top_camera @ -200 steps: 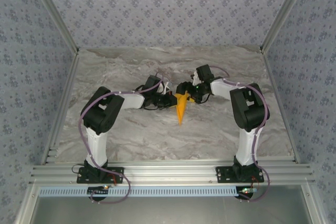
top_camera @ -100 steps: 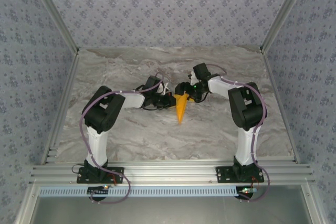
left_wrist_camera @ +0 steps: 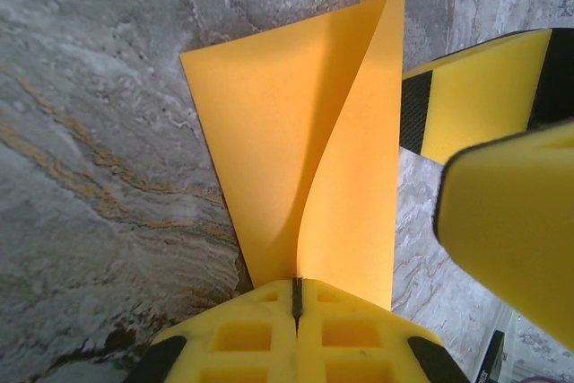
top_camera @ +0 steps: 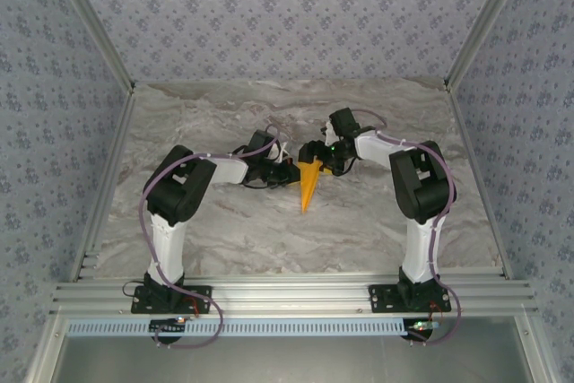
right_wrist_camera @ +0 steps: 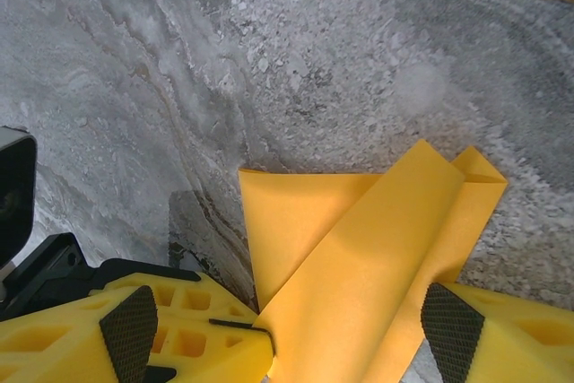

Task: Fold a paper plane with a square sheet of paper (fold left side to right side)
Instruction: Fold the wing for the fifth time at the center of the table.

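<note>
Paper plane point(top_camera: 308, 187): narrow orange dart, mid-counter point(top_camera: 224, 230), one flap lifting. Left pincer point(left_wrist_camera: 296, 298) clamped on it; right pincer point(right_wrist_camera: 289, 329) apart, straddling it. Folding judged nearly finished; last flattening remains.

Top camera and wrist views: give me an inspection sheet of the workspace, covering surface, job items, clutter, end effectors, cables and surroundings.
Surface: grey marble-pattern table.
Job's things: orange paper, folded to a narrow pointed shape, one flap standing up.
Clutter: nothing seen.
End effectors: left end effector shut on the orange paper's edge; right end effector open, its pads either side of the paper.
Cables: purple cables run along both arms, away from the paper.
Surroundings: patterned walls; aluminium rails at the near edge.
</note>
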